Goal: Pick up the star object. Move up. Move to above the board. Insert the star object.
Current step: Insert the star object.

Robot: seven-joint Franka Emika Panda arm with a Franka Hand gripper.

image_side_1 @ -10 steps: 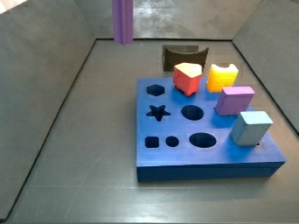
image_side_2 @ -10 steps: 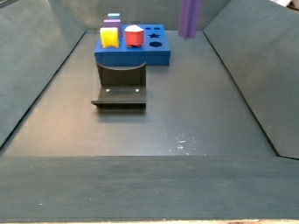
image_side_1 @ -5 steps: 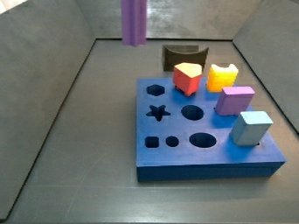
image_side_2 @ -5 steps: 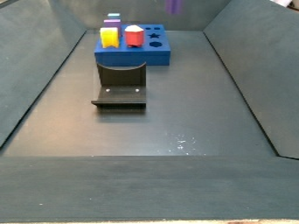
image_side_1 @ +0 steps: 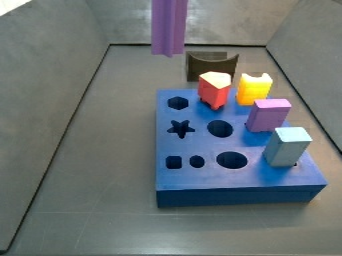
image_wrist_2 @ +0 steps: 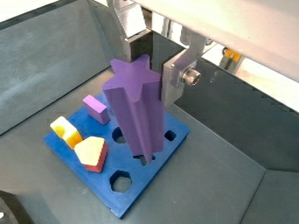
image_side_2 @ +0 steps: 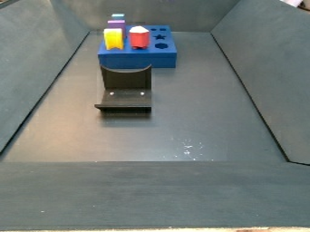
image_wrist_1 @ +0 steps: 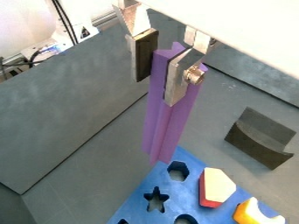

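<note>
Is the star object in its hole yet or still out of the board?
Out: the gripper holds the star object upright above the board; star hole empty.

Gripper (image_wrist_1: 158, 48): hangs high in the air, pointing down, seen in both wrist views.
Fingers (image_wrist_1: 142, 45): silver plates with dark pads, clamped on the top of the upright star object (image_wrist_1: 166, 109).
Side views: gripper out of frame.

No text, label, brand, number or sign can be read anywhere
</note>
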